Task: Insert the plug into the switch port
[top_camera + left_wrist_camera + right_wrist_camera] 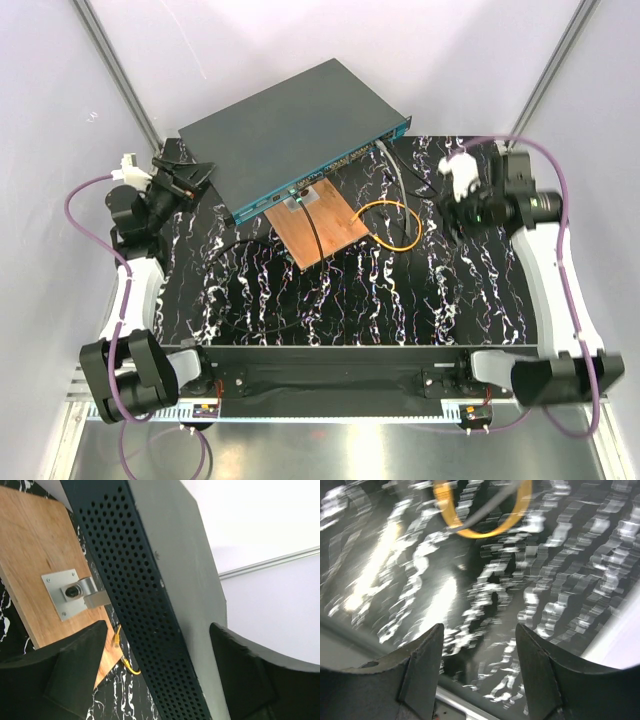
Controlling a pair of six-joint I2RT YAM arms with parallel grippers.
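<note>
The switch [290, 130] is a large dark blue-grey box at the back centre, its teal-edged socket face [330, 170] turned to the front right. My left gripper [190, 178] is open at its left corner. In the left wrist view the switch's perforated side [145, 605] runs between the spread fingers [75, 670]. A yellow cable [390, 225] lies looped on the mat, and its yellow plug [116, 639] lies by the wooden board's edge. My right gripper [452, 210] is open and empty above the mat at the right, with the yellow loop [485, 530] ahead of it in the blurred right wrist view.
A brown wooden board [325, 225] with a small metal bracket [70, 592] lies in front of the switch. A grey cable [395, 170] runs from the switch face onto the black marbled mat [300, 310]. A black cable [250, 250] trails across the mat. White walls close in on both sides.
</note>
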